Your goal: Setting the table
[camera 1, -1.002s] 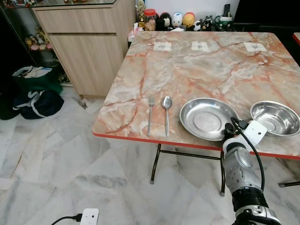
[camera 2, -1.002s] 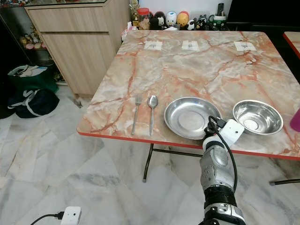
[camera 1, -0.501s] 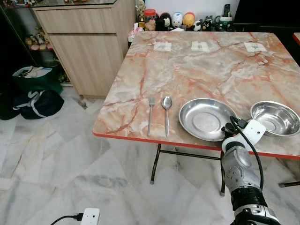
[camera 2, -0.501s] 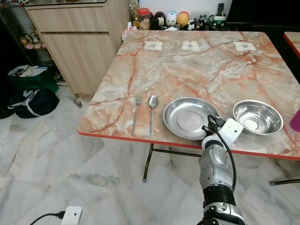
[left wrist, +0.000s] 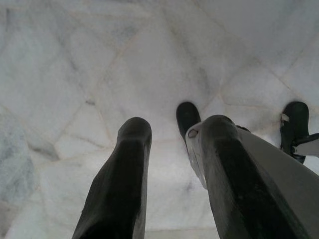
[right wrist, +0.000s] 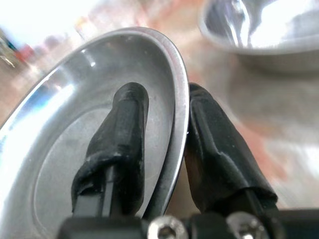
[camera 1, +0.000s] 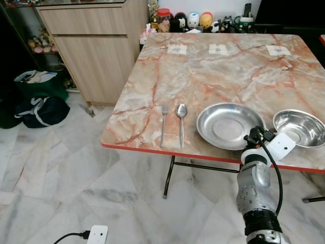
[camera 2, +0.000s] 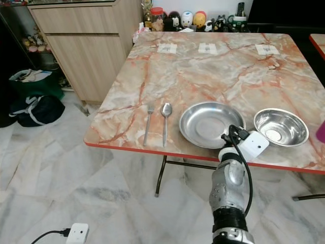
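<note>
Just above the marble table (camera 1: 213,71) a steel plate (camera 1: 226,124) is held near the front edge. A fork (camera 1: 163,125) and a spoon (camera 1: 181,122) lie side by side to its left, and a steel bowl (camera 1: 299,128) stands to its right. My right gripper (camera 1: 253,136) is at the plate's near right rim. In the right wrist view its fingers (right wrist: 119,134) straddle that rim, one inside the plate (right wrist: 65,124) and one outside, shut on it. My left gripper (left wrist: 169,149) hangs open over the marble floor.
Three paper labels (camera 1: 176,49) and a row of figurines and jars (camera 1: 193,20) sit along the table's far side. A wooden cabinet (camera 1: 96,46) stands to the left, with bags (camera 1: 40,101) beside it. A white camera housing on my left gripper shows above the floor.
My right gripper has risen slightly, and the plate has moved a little with it. Fork, spoon and bowl stay put.
</note>
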Tool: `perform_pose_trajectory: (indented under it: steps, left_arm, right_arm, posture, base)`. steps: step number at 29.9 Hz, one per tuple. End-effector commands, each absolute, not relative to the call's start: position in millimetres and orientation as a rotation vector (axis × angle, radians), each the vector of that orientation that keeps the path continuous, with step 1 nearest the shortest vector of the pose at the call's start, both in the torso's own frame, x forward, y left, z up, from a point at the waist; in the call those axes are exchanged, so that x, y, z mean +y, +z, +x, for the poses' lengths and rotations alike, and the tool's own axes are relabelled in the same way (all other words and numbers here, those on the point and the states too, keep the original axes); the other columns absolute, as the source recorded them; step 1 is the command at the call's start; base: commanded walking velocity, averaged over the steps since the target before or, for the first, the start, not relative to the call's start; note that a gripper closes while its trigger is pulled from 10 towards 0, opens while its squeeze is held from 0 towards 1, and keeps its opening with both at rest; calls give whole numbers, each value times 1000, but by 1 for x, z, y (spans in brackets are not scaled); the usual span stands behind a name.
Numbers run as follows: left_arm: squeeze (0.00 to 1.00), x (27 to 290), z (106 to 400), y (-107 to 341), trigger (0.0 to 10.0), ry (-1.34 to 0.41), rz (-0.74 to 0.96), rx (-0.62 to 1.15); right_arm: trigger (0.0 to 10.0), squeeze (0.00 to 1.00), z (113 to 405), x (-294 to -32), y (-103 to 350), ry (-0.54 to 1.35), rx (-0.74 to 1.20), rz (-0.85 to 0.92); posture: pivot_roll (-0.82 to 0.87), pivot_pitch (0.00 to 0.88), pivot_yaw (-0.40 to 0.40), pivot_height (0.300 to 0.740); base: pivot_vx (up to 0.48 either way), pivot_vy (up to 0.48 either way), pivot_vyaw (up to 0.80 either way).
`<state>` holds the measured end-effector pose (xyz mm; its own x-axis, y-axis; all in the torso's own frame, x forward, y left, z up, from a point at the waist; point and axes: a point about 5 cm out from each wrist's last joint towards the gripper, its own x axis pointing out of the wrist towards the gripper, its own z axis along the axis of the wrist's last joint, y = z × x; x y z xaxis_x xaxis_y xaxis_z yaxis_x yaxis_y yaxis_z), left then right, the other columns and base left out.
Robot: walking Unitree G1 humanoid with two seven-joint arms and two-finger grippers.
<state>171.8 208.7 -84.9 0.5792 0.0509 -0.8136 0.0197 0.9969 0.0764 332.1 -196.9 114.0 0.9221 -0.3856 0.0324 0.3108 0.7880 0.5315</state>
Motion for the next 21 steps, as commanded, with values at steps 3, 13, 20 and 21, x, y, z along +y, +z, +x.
perform_pose_trajectory:
  steps: [3,13,20,21]
  left_arm:
    - [0,214,166,-86,10000,10,118,972]
    - [0,216,165,-87,10000,45,102,973]
    - [0,217,164,-87,10000,60,91,973]
    - [0,217,164,-87,10000,60,91,973]
  right_arm:
    - [0,0,331,-196,141,-325,-317,604]
    - [10000,0,310,-166,143,-93,-350,377]
    - [10000,0,288,-159,137,32,-345,219]
    - [10000,0,287,-159,139,36,-347,227]
  posture:
    - [-58,90,45,740]
    - [-64,96,47,740]
    - [-69,100,49,740]
    - [-70,101,49,740]
  base:
    - [0,0,0]
    - [0,0,0]
    - [0,0,0]
    - [0,0,0]
